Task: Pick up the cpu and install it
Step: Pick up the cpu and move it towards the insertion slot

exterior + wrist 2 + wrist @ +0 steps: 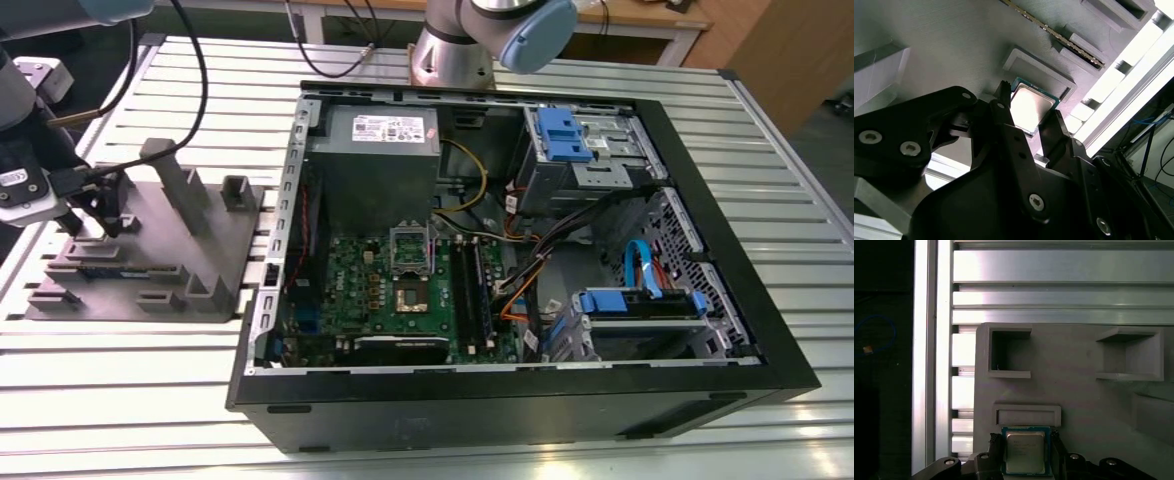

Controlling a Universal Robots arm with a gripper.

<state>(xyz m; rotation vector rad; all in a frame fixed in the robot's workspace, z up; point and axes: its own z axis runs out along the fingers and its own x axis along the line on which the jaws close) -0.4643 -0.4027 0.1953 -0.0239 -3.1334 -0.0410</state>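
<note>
A slatted aluminium table (134,400) carries a grey holder block (174,260) and an open computer case (747,370). The white label (384,128) on the case's grey box is too small to read, as is the faint print on the cpu (1025,452). In both wrist views the claw (1025,440) pinches the cpu by two opposite edges. The chip sits between its fingers (995,442), flat on the holder beneath.

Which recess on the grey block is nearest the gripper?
The shallow slim one, right beside the cpu at the gripper; both deep square ones lie farther off.
</note>
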